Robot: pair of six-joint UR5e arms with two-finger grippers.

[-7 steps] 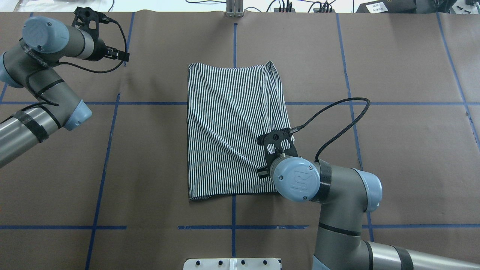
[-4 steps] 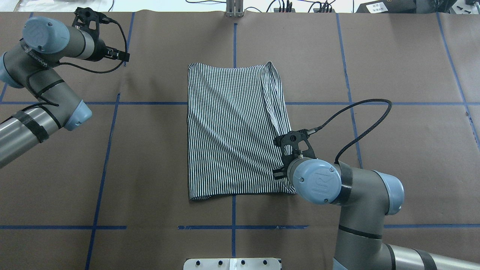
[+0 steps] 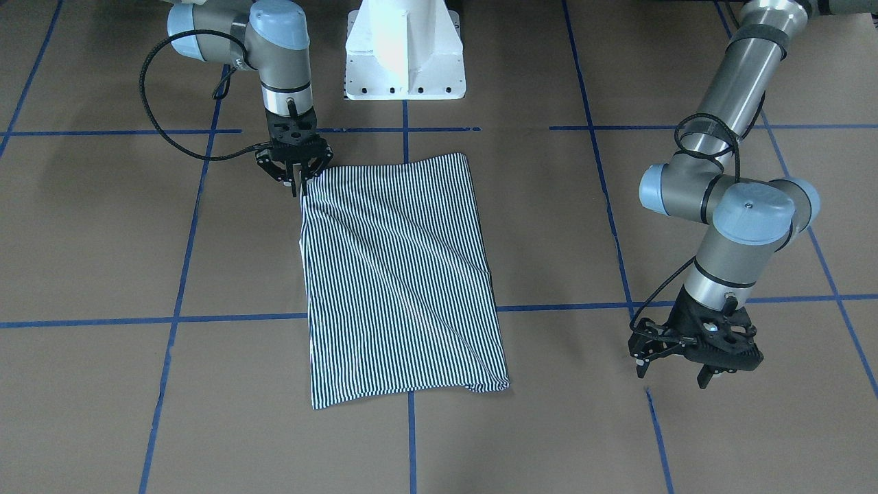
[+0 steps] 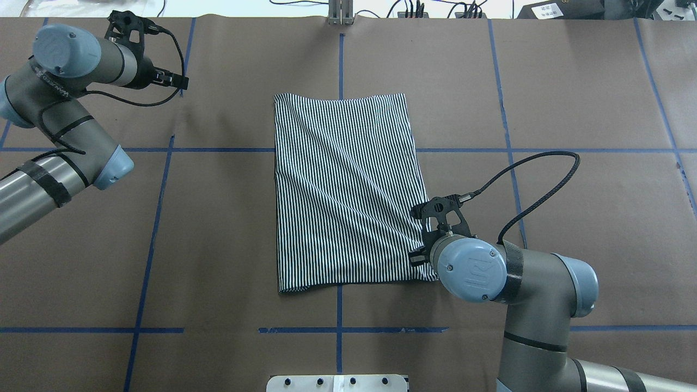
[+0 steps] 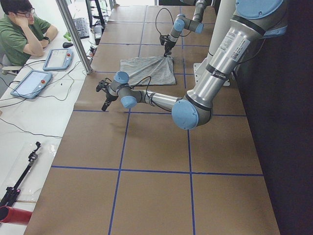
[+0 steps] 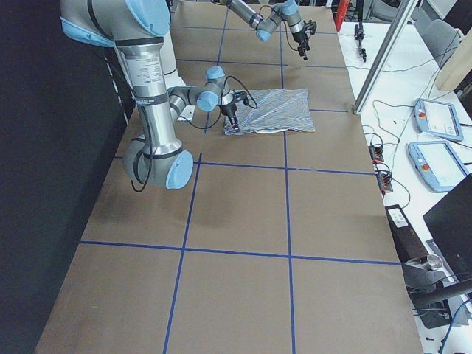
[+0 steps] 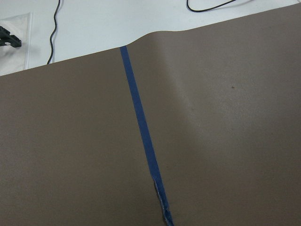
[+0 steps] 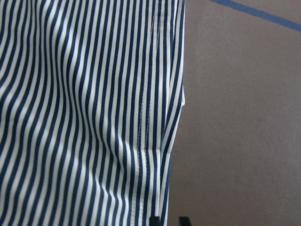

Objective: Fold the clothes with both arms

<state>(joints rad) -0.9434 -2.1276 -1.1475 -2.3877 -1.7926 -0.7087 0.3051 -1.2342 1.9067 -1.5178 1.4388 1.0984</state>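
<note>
My right pincer [image 3: 300, 186]: just opening, letting go of the striped shirt [image 3: 401, 274], at its corner.
My left pincer [image 3: 672, 374]: released, above bare surface [image 3: 617, 425], well apart from shirt.
Shirt: folded, lying flat.

Even, diffuse illumination from above is recorded in all views, and the brown table covering [image 4: 572, 81] is rendered at medium brightness. Only soft, faint-edged shadows are cast on it, as at the upper left of the overhead view. In the front-facing view the white pedestal base [image 3: 405, 48] at top centre is overexposed, and most of its surface detail is lost. Pale highlights are shown on the blue joint caps [image 3: 751, 206]. The right edge of the exterior left view and the left edge of the exterior right view are rendered nearly black. In the right wrist view the striped shirt [image 8: 84, 117] is resolved at close range with slight softness. In the left wrist view the white surface [image 7: 141, 19] along the top is close to clipping.
</note>
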